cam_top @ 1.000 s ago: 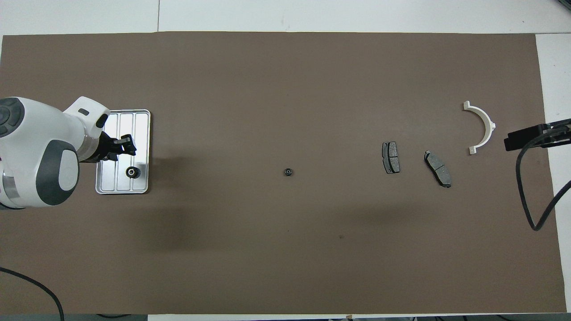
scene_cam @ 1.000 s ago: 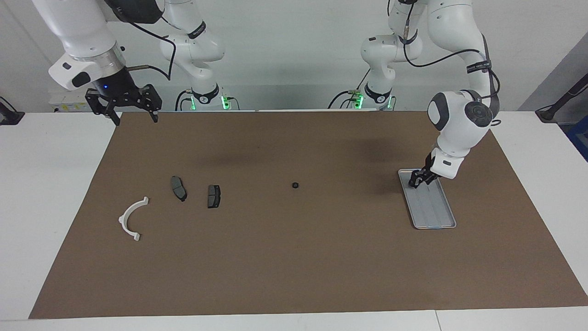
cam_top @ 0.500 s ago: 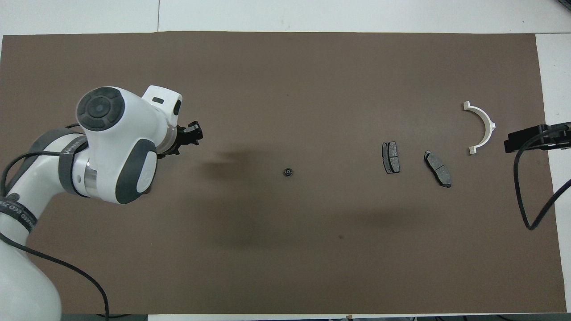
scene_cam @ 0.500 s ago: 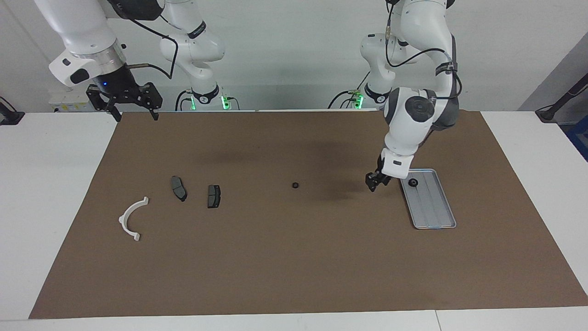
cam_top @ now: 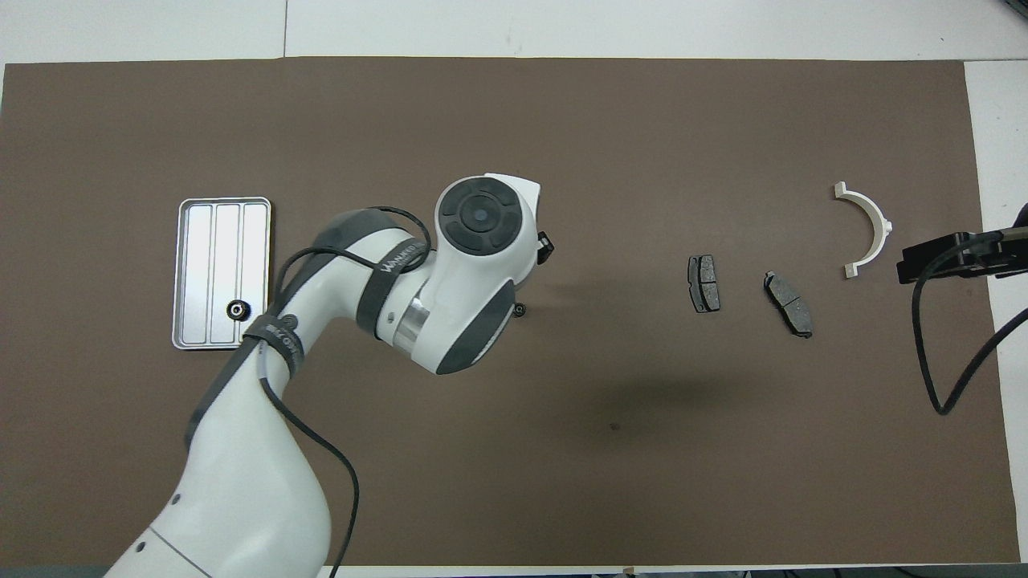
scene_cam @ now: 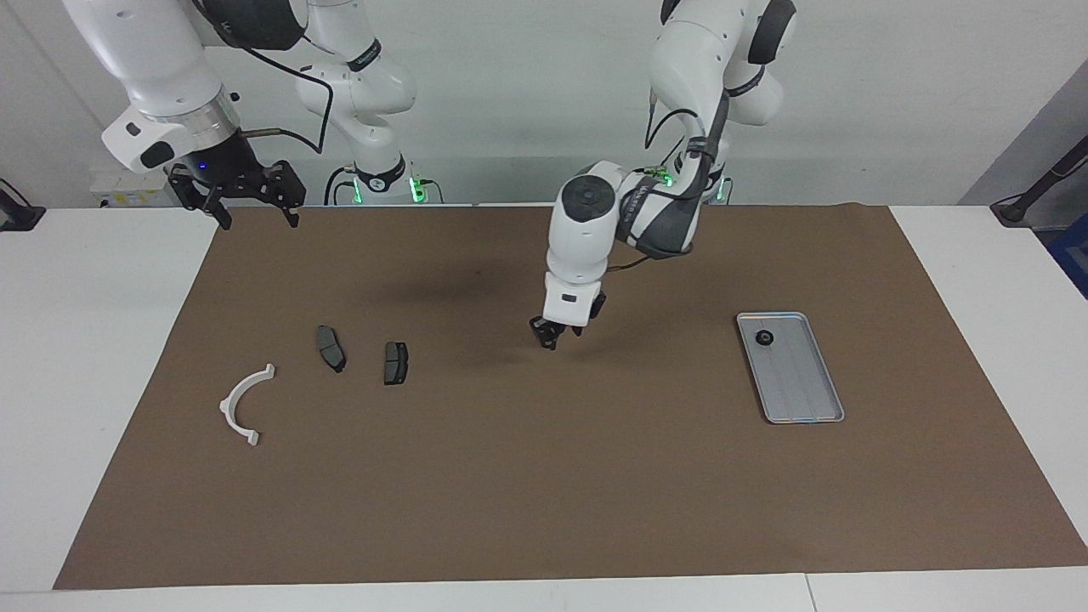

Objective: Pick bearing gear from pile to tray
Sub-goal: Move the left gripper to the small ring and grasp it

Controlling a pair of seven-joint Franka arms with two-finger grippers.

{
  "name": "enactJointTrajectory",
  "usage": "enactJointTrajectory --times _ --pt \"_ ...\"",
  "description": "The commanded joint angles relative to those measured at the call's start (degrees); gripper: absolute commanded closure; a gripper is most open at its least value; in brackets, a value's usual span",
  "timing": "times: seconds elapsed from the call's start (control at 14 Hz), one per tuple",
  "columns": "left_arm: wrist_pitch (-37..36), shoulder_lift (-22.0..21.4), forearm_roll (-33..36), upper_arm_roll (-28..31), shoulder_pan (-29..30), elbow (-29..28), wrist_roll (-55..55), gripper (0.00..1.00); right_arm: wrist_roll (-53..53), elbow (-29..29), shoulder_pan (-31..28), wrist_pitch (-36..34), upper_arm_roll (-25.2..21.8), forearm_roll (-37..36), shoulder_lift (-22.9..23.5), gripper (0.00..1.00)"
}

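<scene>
One small black bearing gear (cam_top: 520, 310) lies on the brown mat at mid table, half covered by the left arm's wrist in the overhead view. My left gripper (scene_cam: 548, 337) hangs low right over it, open and holding nothing, and hides it in the facing view. Whether they touch I cannot tell. Another bearing gear (scene_cam: 765, 338) rests in the silver tray (scene_cam: 803, 399) at the left arm's end, in the corner nearest the robots. My right gripper (scene_cam: 248, 208) waits open over the middle of the mat's edge at the right arm's end.
The pile's other parts lie toward the right arm's end: a white arc bracket (scene_cam: 242, 404) and two dark brake-pad plates (scene_cam: 331, 348) (scene_cam: 395, 362). The brown mat (scene_cam: 544, 493) covers most of the white table. The left arm's elbow stands high by the robots' edge of the table.
My left gripper left a bearing gear in the tray and swung along the mat to the gear at mid table. The right gripper barely shifted.
</scene>
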Motion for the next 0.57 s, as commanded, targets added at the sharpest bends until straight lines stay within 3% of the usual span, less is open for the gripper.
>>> enactJointTrajectory --times 0.0,0.5 --pt "0.1 2.2 0.0 1.2 -1.5 1.7 -0.7 0.43 0.7 -1.6 -0.7 0.3 0.3 1.3 -1.0 0.0" --pt "0.3 3.9 0.4 1.3 -2.4 -0.7 -0.5 0.43 0.8 -2.2 -0.6 1.2 0.4 1.3 -1.0 0.0"
